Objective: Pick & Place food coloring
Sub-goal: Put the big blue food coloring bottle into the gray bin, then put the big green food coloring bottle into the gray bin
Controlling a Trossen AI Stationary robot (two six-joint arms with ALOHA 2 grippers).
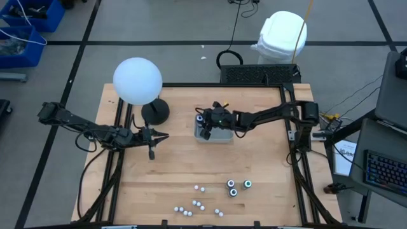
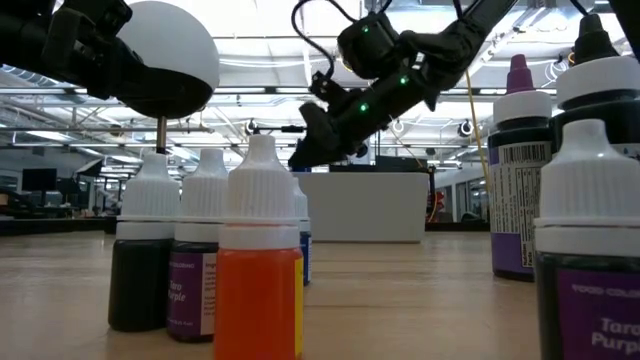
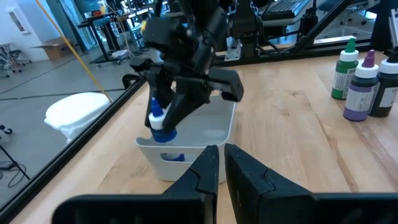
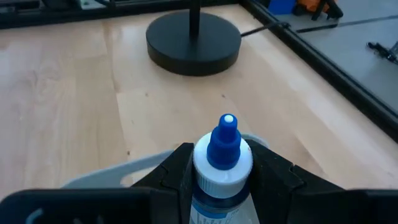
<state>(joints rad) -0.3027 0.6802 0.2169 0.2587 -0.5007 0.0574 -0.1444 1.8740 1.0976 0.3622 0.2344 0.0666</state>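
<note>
Holding nothing, left gripper point(image 1: 152, 136) sits at the table's left with fingers nearly shut, beside the lamp base point(image 1: 155, 112). Right gripper point(image 1: 205, 124) clamps a blue-tipped food coloring bottle point(image 4: 222, 163) above the grey tray point(image 3: 211, 134) at mid-table, long axis roughly upright, tip up. Tray contents: something blue inside, can't tell what. Loose bottles point(image 1: 238, 186) stand upright near the front edge, right of center.

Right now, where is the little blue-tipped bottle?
The blue-tipped, white-capped food coloring bottle is gripped in the right end effector, held over the grey rectangular tray near the table's middle, beside the black lamp base.
</note>
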